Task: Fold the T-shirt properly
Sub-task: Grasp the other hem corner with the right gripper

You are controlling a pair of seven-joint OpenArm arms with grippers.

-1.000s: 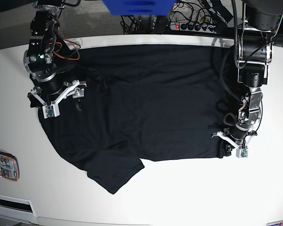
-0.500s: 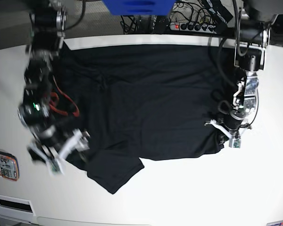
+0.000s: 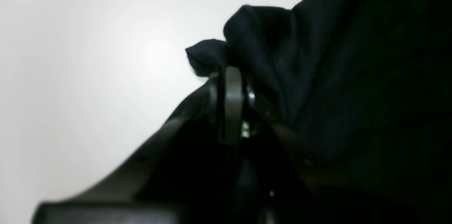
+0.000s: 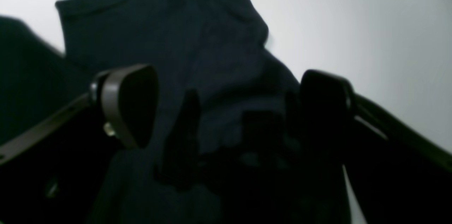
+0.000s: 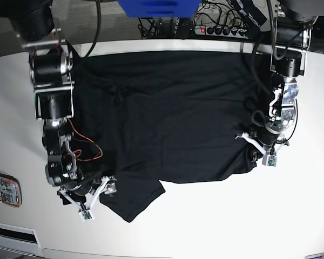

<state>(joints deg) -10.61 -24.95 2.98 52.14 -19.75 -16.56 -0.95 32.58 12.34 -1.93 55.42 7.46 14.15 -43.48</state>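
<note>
The left gripper [image 5: 257,155] is clenched on the shirt's [image 5: 167,113] hem corner at 4 o'clock. The right gripper [image 5: 92,197] gapes over the sleeve at 8 o'clock. The shirt lies spread across the table [image 5: 216,221]; no fold made yet.

**Black on white, with a few bright spots**

We see the T-shirt [image 5: 173,113] as plain matte black, no print, on a glossy white table [image 5: 216,221]. Our arms are black with white fittings and red wires [image 5: 83,148]. Behind, a blue bin [image 5: 156,7]; a black power strip [image 5: 221,29] shows a red switch. A red-edged card [image 5: 4,189] lies at the table's edge.
</note>
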